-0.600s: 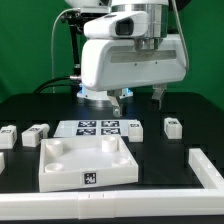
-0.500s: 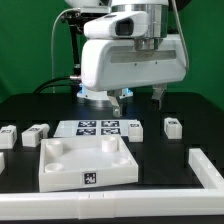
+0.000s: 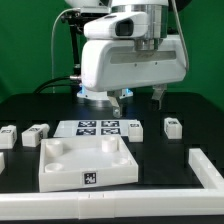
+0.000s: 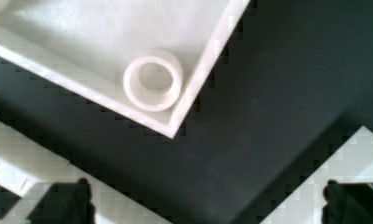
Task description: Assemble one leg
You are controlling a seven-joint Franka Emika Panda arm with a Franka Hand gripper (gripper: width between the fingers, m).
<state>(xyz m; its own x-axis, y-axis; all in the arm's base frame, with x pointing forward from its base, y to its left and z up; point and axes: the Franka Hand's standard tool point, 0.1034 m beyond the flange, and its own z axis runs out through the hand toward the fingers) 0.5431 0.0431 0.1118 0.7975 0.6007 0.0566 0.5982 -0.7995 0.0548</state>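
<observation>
Over the back of the black tabletop: a two-finger gripper under a bulky white arm housing, hanging clear of every part; dark fingers spread well apart, nothing between them. The same in the wrist view, with both fingertips showing and black surface in the gap, with parts of white pieces beside both fingertips. On the table near the gripper, a thin flat white marker board with several black-and-white tags; nearer the camera, a large white square plastic piece with a raised rim, round corner sockets and one tag on its front wall; in the wrist view, one corner of that piece with a ring-shaped socket. Toward the exterior view's right, near the marker board but apart from it, a small stubby white plastic leg with a square tag, lying on the table — untouched by the gripper; at the exterior view's left, well apart from that leg, a second stubby white block and a third stubby white block, side by side; along the near right side, a long white angled rail.
</observation>
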